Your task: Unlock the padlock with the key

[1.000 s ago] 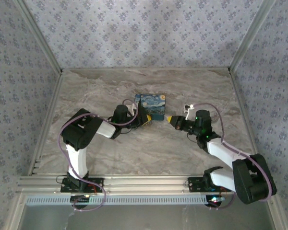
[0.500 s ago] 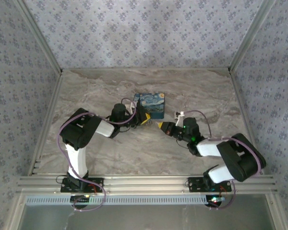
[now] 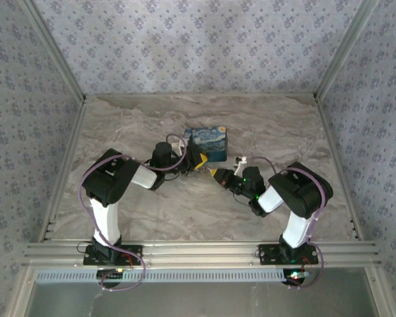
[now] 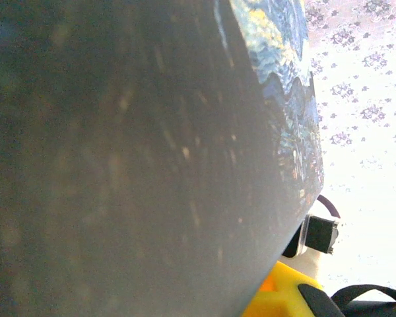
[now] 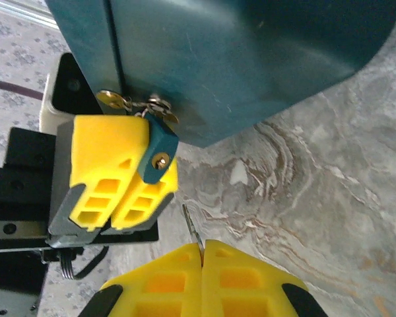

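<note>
Left gripper (image 5: 122,188) pinches the padlock (image 5: 157,146) at the box (image 5: 237,59). Right gripper (image 5: 202,257) is clamped on the key (image 5: 192,224), near the padlock.

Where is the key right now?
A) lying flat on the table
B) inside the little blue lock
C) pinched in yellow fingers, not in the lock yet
C: the key sticks out from the right arm's shut fingers, with a gap to the padlock and its keyhole.

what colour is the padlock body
The padlock is teal blue; it shows best in the right wrist view.
</note>
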You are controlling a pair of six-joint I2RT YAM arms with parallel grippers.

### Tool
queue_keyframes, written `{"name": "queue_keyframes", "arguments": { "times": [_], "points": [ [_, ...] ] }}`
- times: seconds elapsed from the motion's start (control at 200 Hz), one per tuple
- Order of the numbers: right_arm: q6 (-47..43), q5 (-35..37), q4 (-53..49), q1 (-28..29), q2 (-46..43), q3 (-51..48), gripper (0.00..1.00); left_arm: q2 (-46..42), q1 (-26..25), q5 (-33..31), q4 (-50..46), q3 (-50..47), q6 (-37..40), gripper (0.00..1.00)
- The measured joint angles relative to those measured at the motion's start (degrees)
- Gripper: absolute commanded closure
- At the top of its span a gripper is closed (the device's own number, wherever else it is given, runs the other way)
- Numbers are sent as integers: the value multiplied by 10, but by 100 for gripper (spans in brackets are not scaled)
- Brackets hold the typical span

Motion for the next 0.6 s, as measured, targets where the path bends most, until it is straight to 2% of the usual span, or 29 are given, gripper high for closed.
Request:
{"name": "queue_keyframes", "arguments": {
  "times": [0.6],
  "points": [
    [7,16,35,1,10,12,100,2,0,0,22,0,-11,100]
  ]
}}
